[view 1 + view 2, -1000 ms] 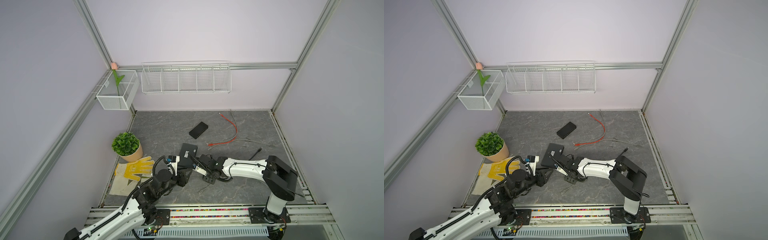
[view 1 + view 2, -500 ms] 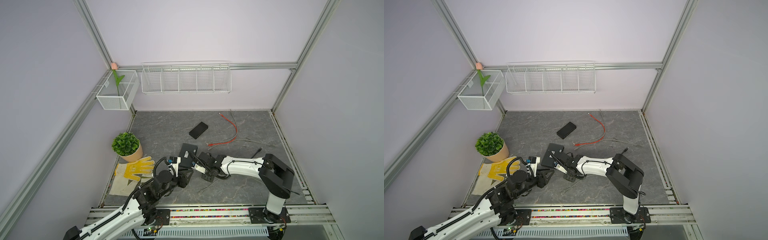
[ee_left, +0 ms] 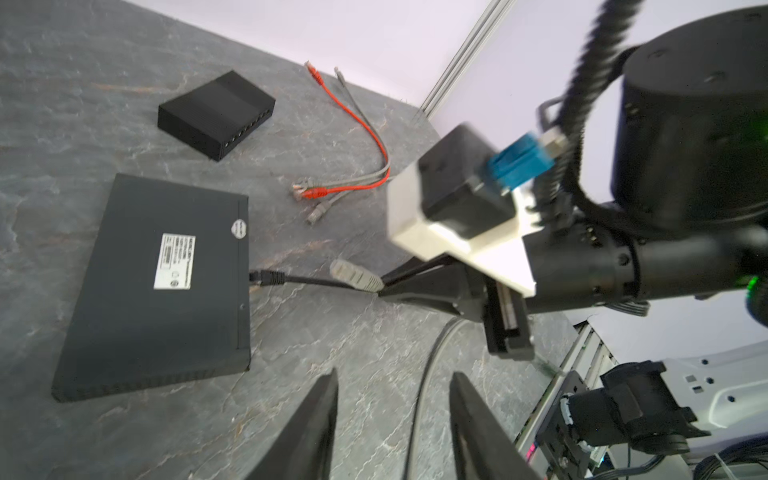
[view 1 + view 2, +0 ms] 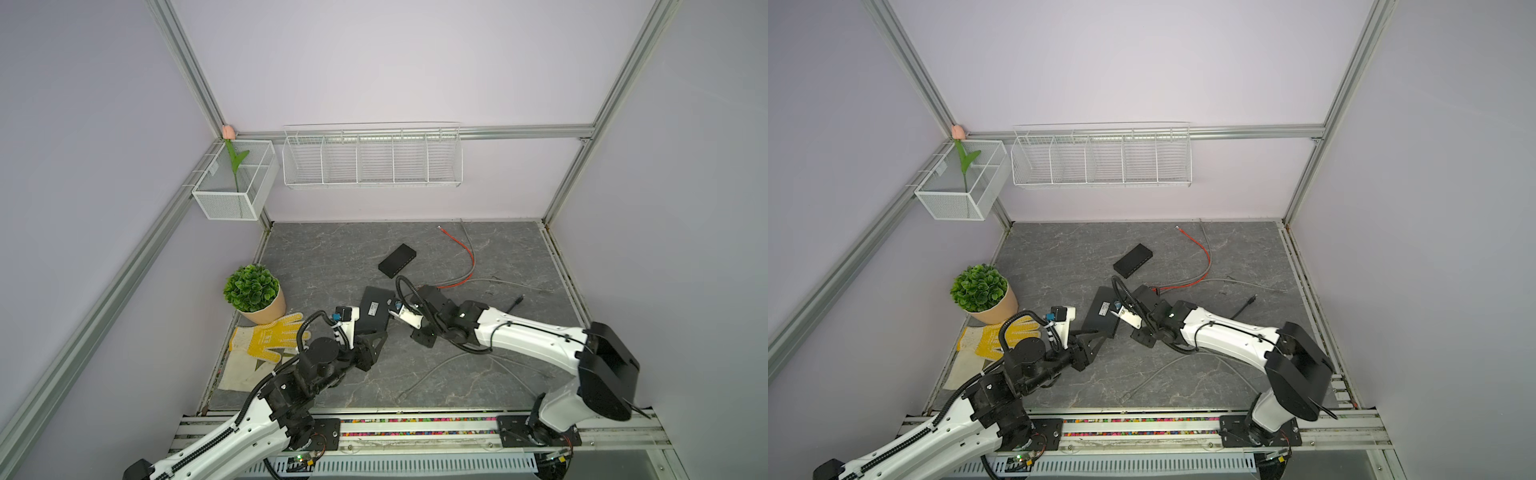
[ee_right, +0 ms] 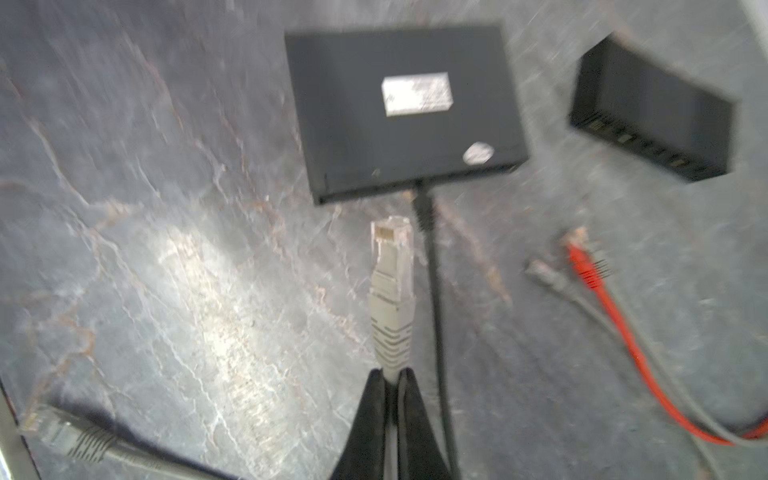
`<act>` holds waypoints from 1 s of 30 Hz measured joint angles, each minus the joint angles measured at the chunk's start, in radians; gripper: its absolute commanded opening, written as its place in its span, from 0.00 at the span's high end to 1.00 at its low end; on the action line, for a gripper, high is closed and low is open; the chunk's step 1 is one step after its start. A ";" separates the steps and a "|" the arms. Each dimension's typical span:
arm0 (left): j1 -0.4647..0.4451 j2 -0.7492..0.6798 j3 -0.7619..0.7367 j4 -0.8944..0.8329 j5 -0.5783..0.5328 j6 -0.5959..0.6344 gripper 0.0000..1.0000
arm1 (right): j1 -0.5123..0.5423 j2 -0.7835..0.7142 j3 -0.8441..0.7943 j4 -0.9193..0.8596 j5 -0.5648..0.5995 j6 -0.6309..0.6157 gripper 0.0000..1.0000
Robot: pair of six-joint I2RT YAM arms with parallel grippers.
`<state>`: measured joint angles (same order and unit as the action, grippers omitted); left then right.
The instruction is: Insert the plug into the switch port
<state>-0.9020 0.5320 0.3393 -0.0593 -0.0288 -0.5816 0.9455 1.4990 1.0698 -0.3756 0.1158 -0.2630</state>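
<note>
a: where's the grey plug?
b: in the right gripper, jaws clamped on its boot. its tip points at the flat black switch and stops just short of the edge at the switch's 3 o'clock in both top views. no contact.
a: anything in the way?
b: a black cable is already plugged into that same edge, just beside the grey tip.
a: left gripper?
b: jaws apart, holding nothing, near the switch's 6 o'clock.
a: and around it?
b: from the flat switch, a small black switch is at 1 o'clock, a red cable at 2, a potted plant at 9 and a yellow glove at 8. a loose grey plug lies on the floor.
</note>
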 measured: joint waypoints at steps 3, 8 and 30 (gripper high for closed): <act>-0.002 0.026 0.039 0.034 0.004 0.019 0.52 | -0.030 -0.102 -0.004 0.031 -0.049 -0.018 0.93; -0.002 0.086 0.087 0.080 0.011 0.045 0.52 | -0.049 -0.210 -0.047 0.051 -0.177 -0.045 0.93; -0.085 0.189 0.156 0.185 0.066 0.069 0.64 | -0.056 -0.285 -0.081 0.050 -0.484 -0.059 0.91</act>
<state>-0.9871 0.7212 0.4950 0.1257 0.0372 -0.5121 0.8898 1.2140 0.9890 -0.3252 -0.3679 -0.3222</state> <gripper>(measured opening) 0.389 0.095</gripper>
